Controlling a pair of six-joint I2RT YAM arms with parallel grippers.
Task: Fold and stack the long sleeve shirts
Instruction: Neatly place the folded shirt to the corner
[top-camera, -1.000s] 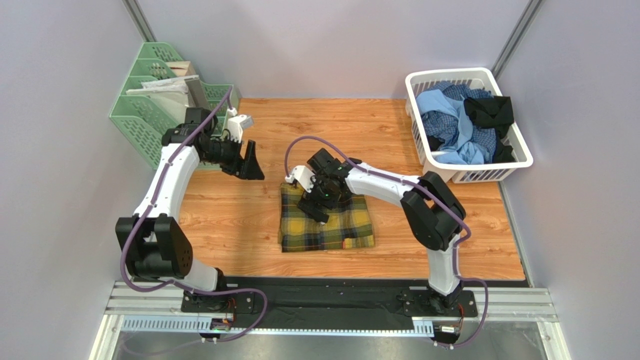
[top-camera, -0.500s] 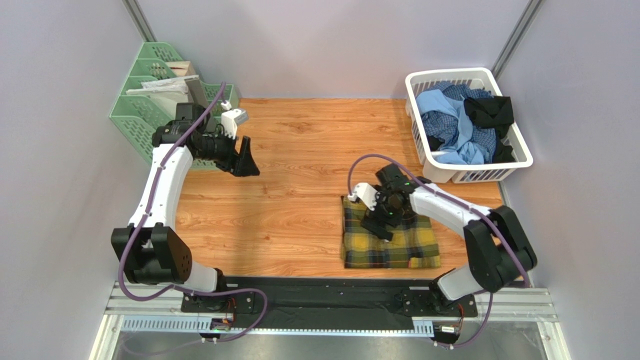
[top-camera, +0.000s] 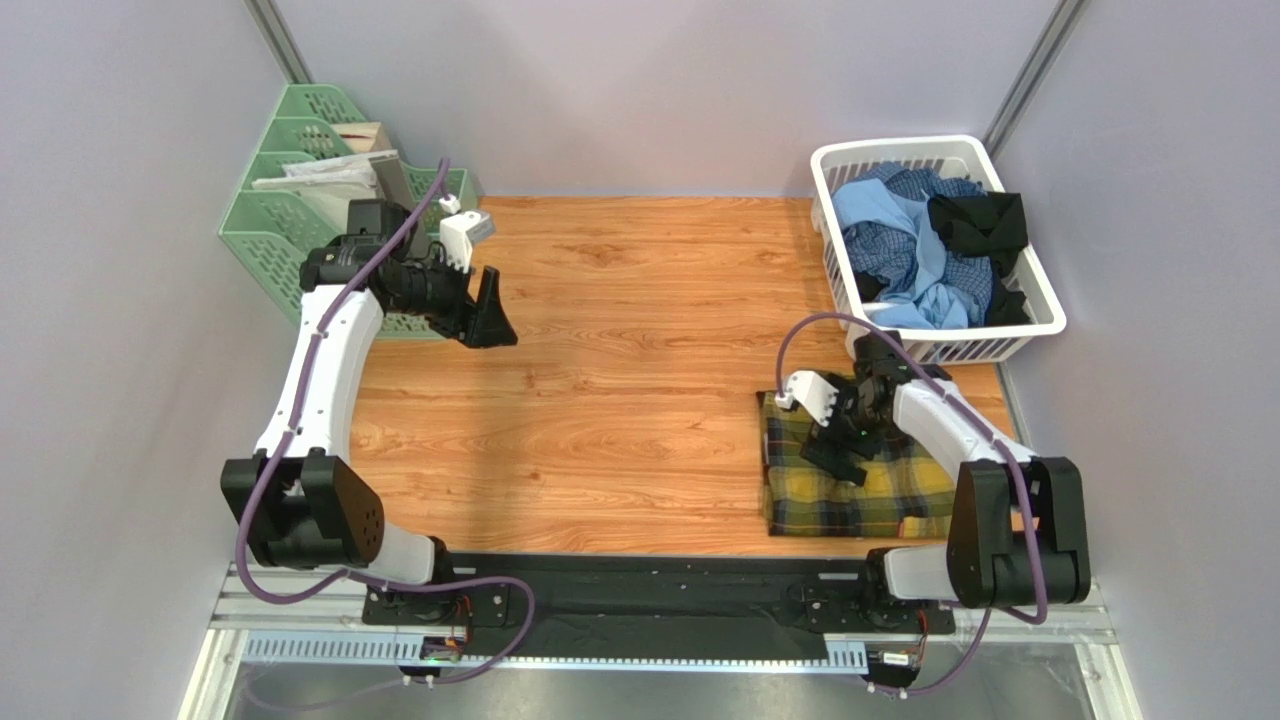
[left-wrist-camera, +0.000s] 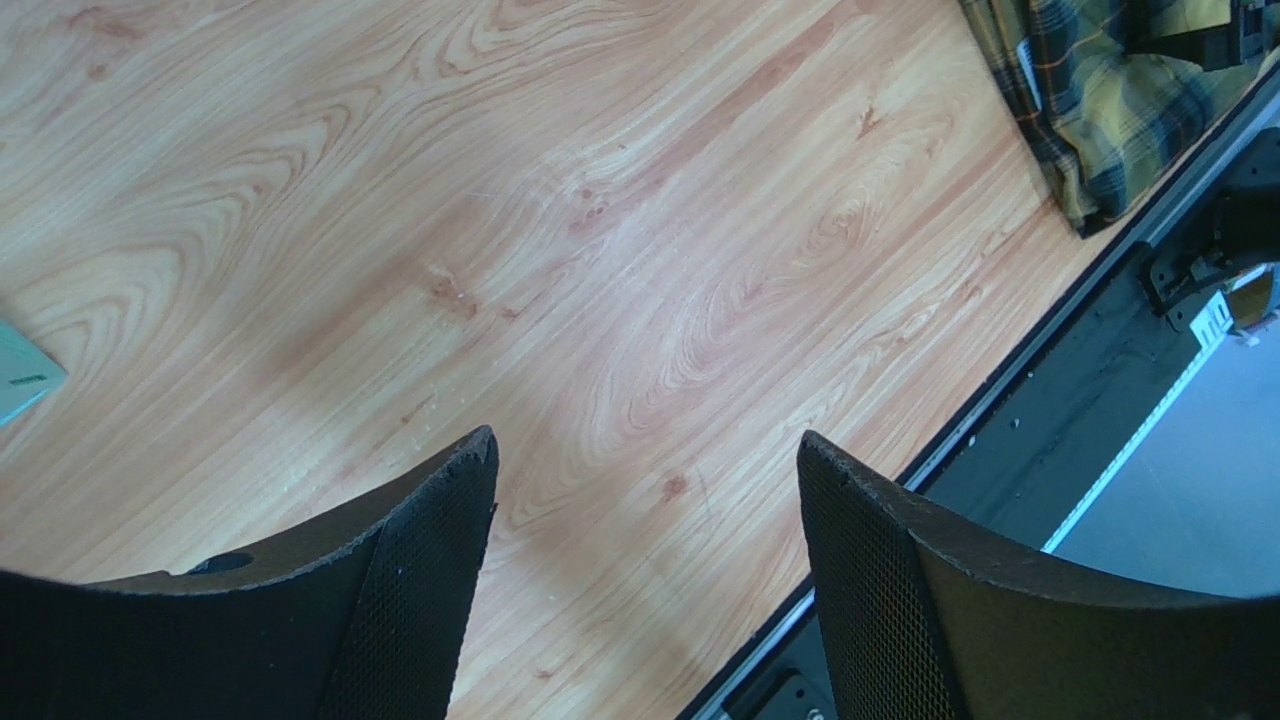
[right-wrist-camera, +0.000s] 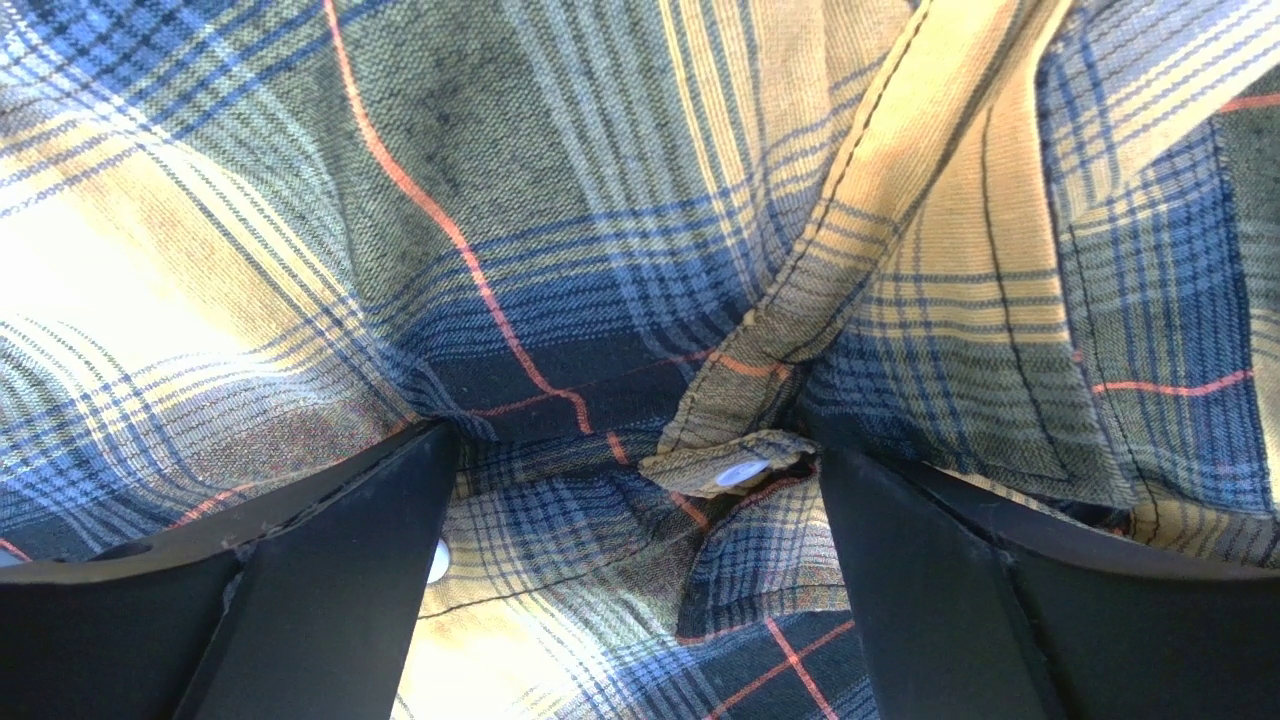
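Right gripper (top-camera: 842, 455): jaws spread wide, tips pressed flat onto the folded plaid shirt (top-camera: 849, 507), no cloth pinched between them. From its wrist, cloth fills everything beyond the fingers (right-wrist-camera: 301, 600) and the shirt's edges are cut off. A yellow seamed strip (right-wrist-camera: 917, 195) runs ahead of the right-hand finger. One pale button (right-wrist-camera: 739, 474) sits between the tips.

Left gripper (top-camera: 489, 323): jaws apart, empty, above bare table (left-wrist-camera: 601, 225). A cropped shirt corner shows far beyond its right-hand finger.

Other shirts (top-camera: 902, 248) are heaped in the basket (top-camera: 962, 353) past the right gripper; count unclear.
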